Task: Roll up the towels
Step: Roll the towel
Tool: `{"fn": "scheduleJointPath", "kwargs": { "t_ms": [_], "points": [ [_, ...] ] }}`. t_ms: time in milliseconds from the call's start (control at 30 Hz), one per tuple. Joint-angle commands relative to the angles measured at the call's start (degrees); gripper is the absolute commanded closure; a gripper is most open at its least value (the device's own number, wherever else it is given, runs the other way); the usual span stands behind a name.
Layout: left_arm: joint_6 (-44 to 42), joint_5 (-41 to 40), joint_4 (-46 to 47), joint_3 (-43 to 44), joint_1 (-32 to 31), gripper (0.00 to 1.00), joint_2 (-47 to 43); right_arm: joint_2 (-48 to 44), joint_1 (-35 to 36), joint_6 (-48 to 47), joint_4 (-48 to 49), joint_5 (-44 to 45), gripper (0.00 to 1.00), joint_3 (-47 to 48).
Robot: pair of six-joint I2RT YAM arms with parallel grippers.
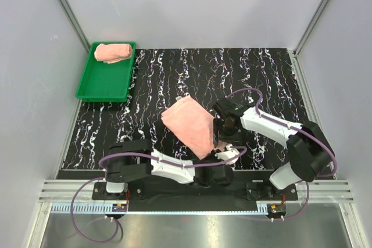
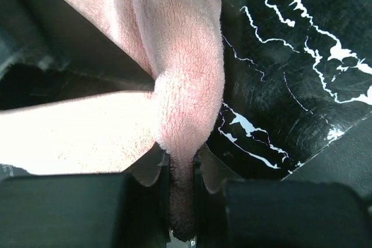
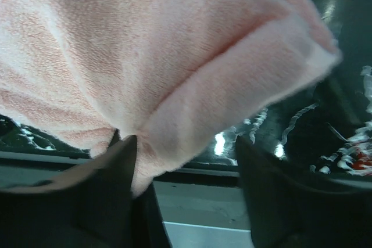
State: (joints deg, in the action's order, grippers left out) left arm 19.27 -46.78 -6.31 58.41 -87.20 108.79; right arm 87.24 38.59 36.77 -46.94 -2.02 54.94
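A salmon-pink folded towel (image 1: 187, 125) is seen on the black marbled table (image 1: 157, 74), a little toward six o'clock from its centre, and it is turned so that its corners point like a diamond. The left gripper (image 2: 181, 185) is clamped on a fold of this towel. In the left wrist view the pile is squeezed into a narrow strip between the two fingers. From above, that grip is placed at the towel's five o'clock edge. The right gripper (image 3: 186, 155) is held with its jaws apart at the towel's three o'clock side. The cloth is bunched above them and is touched by one finger only, while the other is kept apart from it. A second, rolled towel (image 1: 113, 51) is laid at the twelve o'clock end of the green tray (image 1: 104, 85). The tray is set at ten o'clock on the table, well apart from both arms.
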Motion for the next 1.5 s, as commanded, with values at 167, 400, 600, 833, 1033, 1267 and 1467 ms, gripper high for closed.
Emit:
{"fn": "scheduleJointPath", "kwargs": {
  "t_ms": [167, 400, 600, 833, 1033, 1267, 1467],
  "points": [
    [4.5, 19.4, 2.3, -3.9, 5.1, 1.0, -7.2, -8.7, -7.4, -0.5, -10.8, 13.1, 0.13, 9.4],
    [10.3, 40.6, 8.1, -9.0, 14.9, 1.0, -13.3, -16.9, -9.6, 1.5, -10.0, 16.6, 0.11, 13.5],
    [16.5, 59.6, 14.8, -12.5, 24.8, 1.0, -15.5, -31.9, -9.5, 2.6, 8.0, 2.6, 0.12, -2.6],
    [27.7, 74.6, 28.2, -17.6, 36.0, 1.0, -15.0, -40.2, -9.4, 9.1, 24.5, -10.5, 0.12, -21.6],
    [32.3, 79.7, 34.1, -19.2, 39.4, 1.0, -10.2, -38.0, -9.2, 13.8, 38.1, -11.2, 0.09, -31.5],
    [34.3, 82.0, 37.9, -19.9, 40.9, 1.0, -6.8, -30.7, -9.2, 15.1, 51.7, -9.8, 0.06, -34.1],
    [37.8, 84.7, 44.1, -20.8, 41.6, 1.0, -4.5, -20.8, -9.3, 15.8, 54.8, -8.9, 0.12, -32.8]
  ]
}}
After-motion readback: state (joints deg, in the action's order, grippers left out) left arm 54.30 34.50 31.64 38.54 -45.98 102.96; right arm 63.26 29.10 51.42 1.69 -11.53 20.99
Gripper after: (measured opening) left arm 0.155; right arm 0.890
